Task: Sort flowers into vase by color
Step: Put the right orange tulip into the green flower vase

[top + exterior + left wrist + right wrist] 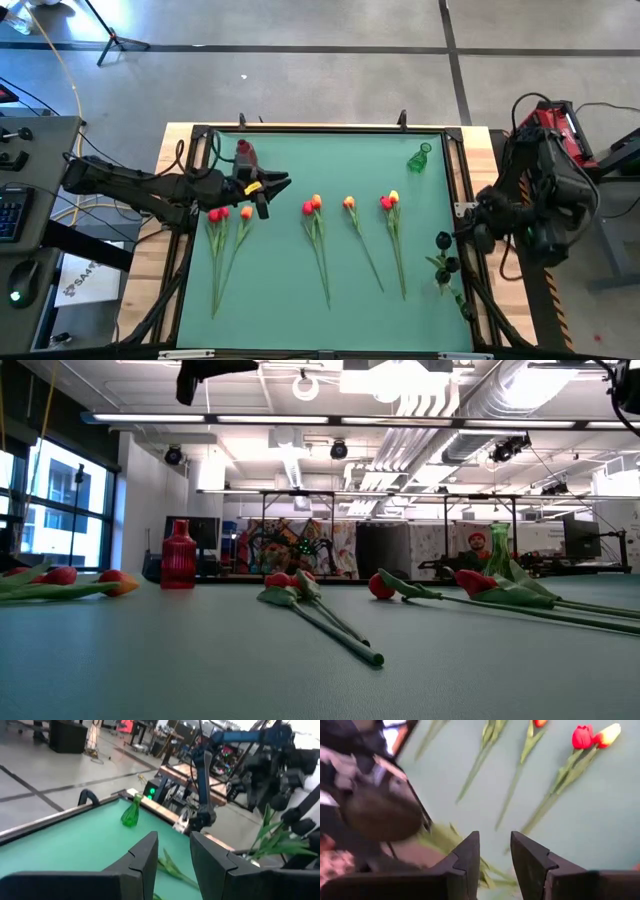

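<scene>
**Left fingers parted and empty beside the red vase, tulips lying just past it**

The left fingers (278, 183) hover with a narrow gap and hold nothing, just beside the red vase (243, 152). The nearest tulips (218, 213) lie on the bench (280, 300) just beyond, heads toward that vase and stems running straight away from it. So the left arm is much the nearer. Far across from the red vase, past the green vase (419, 157), the right fingers (445, 250) sit at a leafy stem (440, 264). Whether they pinch it I cannot tell, since the leaves blur at the gap.
</scene>
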